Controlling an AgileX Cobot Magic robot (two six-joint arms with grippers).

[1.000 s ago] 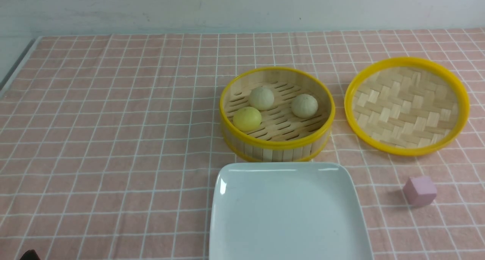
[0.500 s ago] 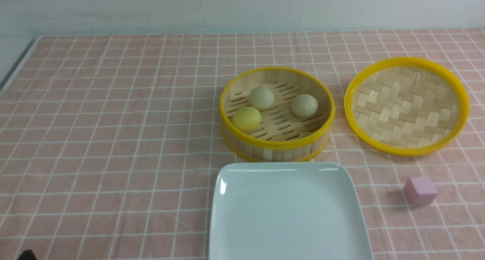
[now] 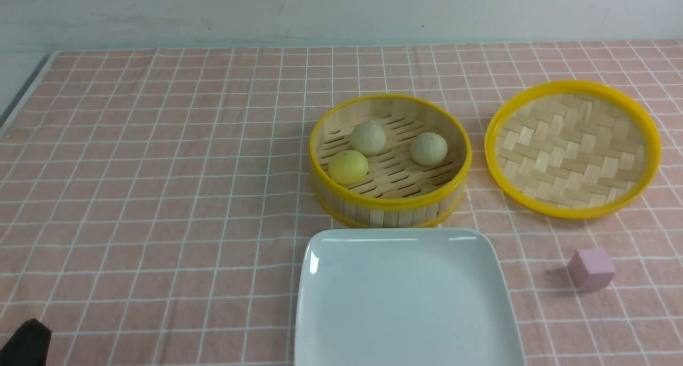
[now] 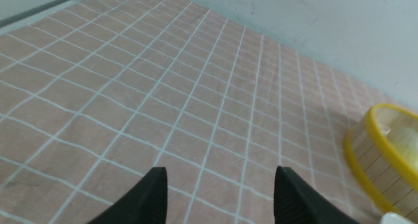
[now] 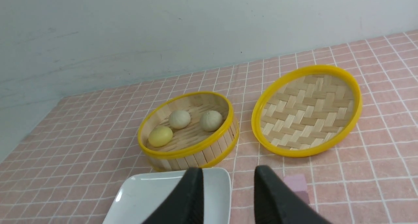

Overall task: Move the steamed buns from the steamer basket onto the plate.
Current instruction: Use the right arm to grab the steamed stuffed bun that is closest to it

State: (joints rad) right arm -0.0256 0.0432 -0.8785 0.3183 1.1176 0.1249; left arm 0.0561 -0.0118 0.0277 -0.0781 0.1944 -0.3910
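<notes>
Three steamed buns lie in the steamer basket [image 3: 389, 203]: a yellow one [image 3: 348, 167] and two beige ones [image 3: 368, 138] [image 3: 428, 149]. The white plate [image 3: 405, 302] sits bare just in front of the basket. My left gripper [image 4: 220, 176] is open over bare cloth, far to the left of the basket [image 4: 369, 158]; only a black tip of that arm [image 3: 25, 343] shows in the front view's lower left corner. My right gripper [image 5: 228, 171] is open and holds nothing. It is held high, well back from the plate, short of the basket [image 5: 196, 158].
The shallow woven lid [image 3: 573, 148] lies to the right of the basket. A pink cube [image 3: 591, 269] sits on the cloth right of the plate, well beyond and below my right gripper's fingers [image 5: 271, 191]. A checked pink cloth covers the table; a wall runs along the back.
The black tip of my left arm has come further into the front view's lower left corner. Buns, basket, plate, lid and cube have not moved.
</notes>
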